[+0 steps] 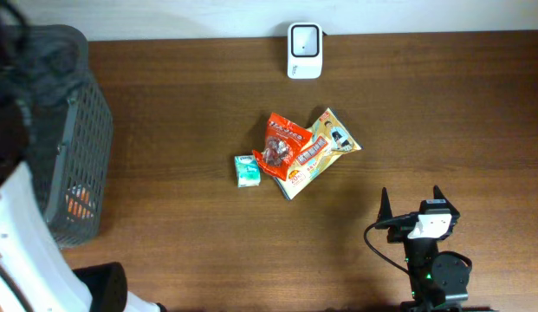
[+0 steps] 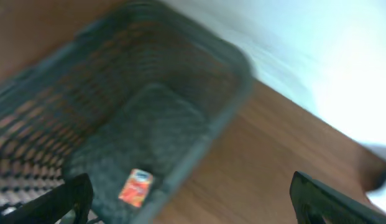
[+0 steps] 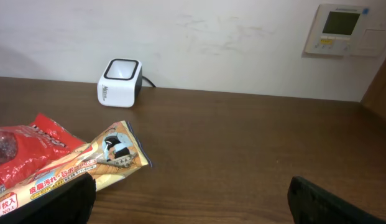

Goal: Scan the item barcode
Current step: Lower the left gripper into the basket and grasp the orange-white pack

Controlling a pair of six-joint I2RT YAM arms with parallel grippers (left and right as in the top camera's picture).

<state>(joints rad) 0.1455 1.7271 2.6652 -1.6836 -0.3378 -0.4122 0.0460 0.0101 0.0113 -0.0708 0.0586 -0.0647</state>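
Note:
Three items lie together mid-table: a red snack packet [image 1: 284, 145] [image 3: 25, 146], a tan packet with a cartoon figure [image 1: 327, 146] [image 3: 102, 160] under it, and a small green box [image 1: 247, 171]. The white barcode scanner [image 1: 304, 50] [image 3: 120, 82] stands at the table's far edge. My right gripper [image 1: 410, 208] [image 3: 193, 202] is open and empty over bare wood, right of and nearer than the items. My left gripper [image 2: 193, 205] is open and empty, above the rim of a grey basket [image 2: 149, 118] that has an orange packet [image 2: 137, 186] in it.
The grey mesh basket [image 1: 74, 130] stands at the table's left edge, something orange [image 1: 78, 201] showing through its wall. My left arm's white body [image 1: 17, 234] fills the lower left corner. A control panel [image 3: 342, 30] hangs on the wall behind the table.

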